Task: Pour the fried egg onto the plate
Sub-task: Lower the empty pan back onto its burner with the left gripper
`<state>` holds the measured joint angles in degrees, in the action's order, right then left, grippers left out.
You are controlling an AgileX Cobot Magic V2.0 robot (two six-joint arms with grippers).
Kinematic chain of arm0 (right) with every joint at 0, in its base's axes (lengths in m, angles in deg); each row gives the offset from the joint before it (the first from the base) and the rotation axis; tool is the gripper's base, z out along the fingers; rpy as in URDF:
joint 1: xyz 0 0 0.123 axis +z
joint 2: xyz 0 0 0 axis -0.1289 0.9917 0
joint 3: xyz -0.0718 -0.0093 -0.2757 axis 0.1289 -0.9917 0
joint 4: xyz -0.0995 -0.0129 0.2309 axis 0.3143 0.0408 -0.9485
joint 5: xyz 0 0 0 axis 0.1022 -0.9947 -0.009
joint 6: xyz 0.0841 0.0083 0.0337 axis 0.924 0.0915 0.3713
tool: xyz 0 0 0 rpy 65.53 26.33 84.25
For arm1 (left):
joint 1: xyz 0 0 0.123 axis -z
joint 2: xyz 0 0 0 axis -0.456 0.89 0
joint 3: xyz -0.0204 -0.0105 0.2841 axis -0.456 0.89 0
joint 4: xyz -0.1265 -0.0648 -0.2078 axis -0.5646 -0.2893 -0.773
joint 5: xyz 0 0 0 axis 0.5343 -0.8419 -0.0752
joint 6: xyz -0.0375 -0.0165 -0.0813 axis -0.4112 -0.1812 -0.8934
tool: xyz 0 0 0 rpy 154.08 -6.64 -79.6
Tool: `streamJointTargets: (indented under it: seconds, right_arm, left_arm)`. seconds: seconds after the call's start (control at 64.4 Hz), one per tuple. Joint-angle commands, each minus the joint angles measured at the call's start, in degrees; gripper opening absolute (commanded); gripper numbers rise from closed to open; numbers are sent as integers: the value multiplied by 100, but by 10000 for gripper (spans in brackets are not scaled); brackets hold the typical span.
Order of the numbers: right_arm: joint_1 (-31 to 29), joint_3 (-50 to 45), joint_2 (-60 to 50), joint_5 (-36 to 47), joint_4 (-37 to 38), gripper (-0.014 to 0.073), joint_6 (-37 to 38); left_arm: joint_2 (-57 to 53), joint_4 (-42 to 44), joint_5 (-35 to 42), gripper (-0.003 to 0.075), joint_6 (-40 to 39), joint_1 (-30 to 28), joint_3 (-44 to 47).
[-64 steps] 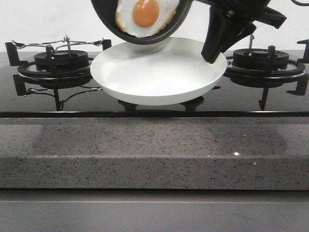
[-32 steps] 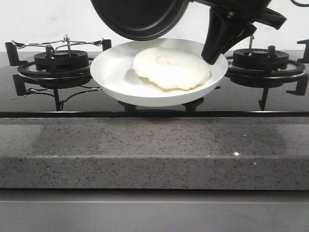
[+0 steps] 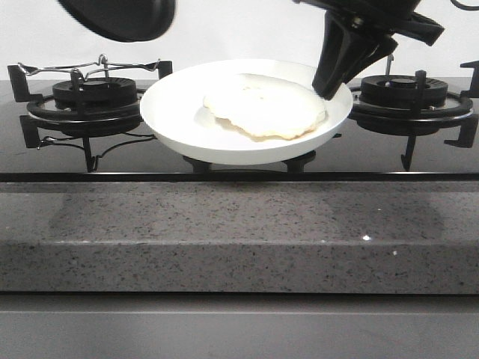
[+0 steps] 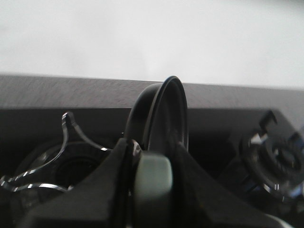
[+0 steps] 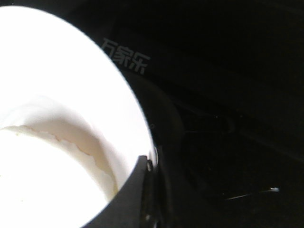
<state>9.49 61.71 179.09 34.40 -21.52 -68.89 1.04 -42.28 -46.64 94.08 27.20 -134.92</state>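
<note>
The fried egg (image 3: 266, 108) lies pale side up on the right half of the white plate (image 3: 172, 112), which is over the middle of the hob. My right gripper (image 3: 331, 88) is shut on the plate's right rim. The right wrist view shows the plate (image 5: 71, 71), the egg's edge (image 5: 38, 161) and my gripper (image 5: 151, 166) on the rim. The black pan (image 3: 120, 15) is empty and hangs high at the upper left. In the left wrist view my left gripper (image 4: 152, 154) is shut on the pan's grey handle (image 4: 152, 183), with the pan (image 4: 166, 114) edge-on.
A black burner with a grate (image 3: 93, 93) and a wire stand (image 3: 90, 67) is at the left. Another burner (image 3: 404, 93) is at the right, close to my right arm. The speckled grey counter edge (image 3: 239, 232) runs across the front.
The egg slid out of the tilted pan and landed on the plate pale side up. The pan then moved up and left, away from the plate. The right gripper stayed put.
</note>
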Motion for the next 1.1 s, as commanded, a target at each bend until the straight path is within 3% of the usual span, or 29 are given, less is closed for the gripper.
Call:
streamJointTargets:
  seconds: [0.0, 0.217, 0.419, 0.917, 1.087]
  right_arm:
    - [-8, 154, -260, 212, -115, -66, -24]
    - [-8, 154, -260, 212, -115, -66, -24]
    - [-8, 154, -260, 212, -115, -66, -24]
    - [-8, 154, -260, 212, -115, -66, -24]
    - [-8, 154, -260, 212, -115, -66, -24]
  left_arm:
    - [129, -1278, -104, -19, -62, -650, -181]
    - [1081, -3379, -1406, -19, -62, -1677, -181]
    - [1918, -4455, -2347, -19, -62, -1953, -181]
    - [2488, -4406, -2457, -15, -62, -2120, -181]
    - [2488, -4102, -2501, 61, -62, -2145, -181]
